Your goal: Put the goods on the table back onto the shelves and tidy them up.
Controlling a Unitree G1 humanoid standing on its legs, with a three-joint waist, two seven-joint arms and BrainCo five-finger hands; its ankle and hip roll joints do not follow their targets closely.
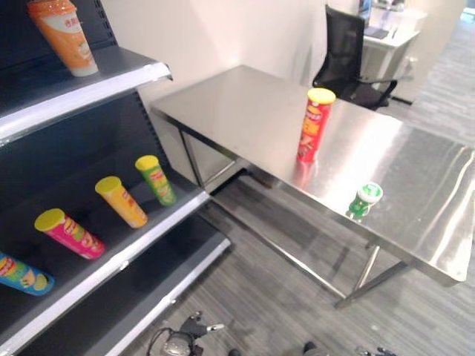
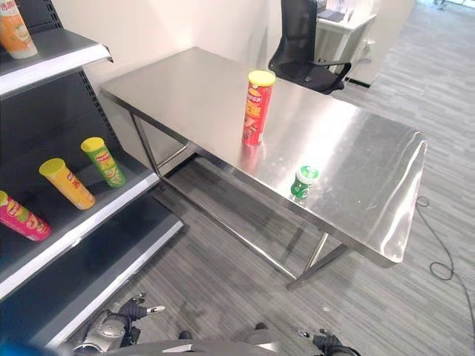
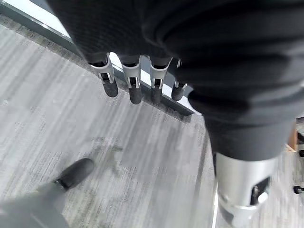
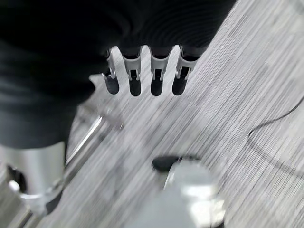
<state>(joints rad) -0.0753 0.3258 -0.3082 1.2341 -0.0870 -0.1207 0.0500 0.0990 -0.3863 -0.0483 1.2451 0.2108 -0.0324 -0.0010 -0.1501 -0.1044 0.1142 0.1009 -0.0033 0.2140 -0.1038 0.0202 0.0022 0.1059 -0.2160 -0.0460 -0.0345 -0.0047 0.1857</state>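
A tall red chip can with a yellow lid [image 1: 315, 124] stands upright near the middle of the steel table [image 1: 237, 104]. A small green cup with a white lid [image 1: 365, 200] stands close to the table's front edge. On the dark shelf unit [image 1: 141, 248] to my left, green [image 1: 156, 179], yellow [image 1: 121, 201], pink [image 1: 69, 233] and blue [image 1: 22, 274] cans stand upright. My left hand [image 3: 134, 88] and right hand [image 4: 134, 78] hang low over the carpet, fingers straight and holding nothing, far from the table.
An orange cup [image 1: 65, 33] stands on the upper shelf. A black office chair [image 1: 345, 52] and a white desk [image 1: 390, 33] are behind the table. Grey carpet lies between the shelves and the table.
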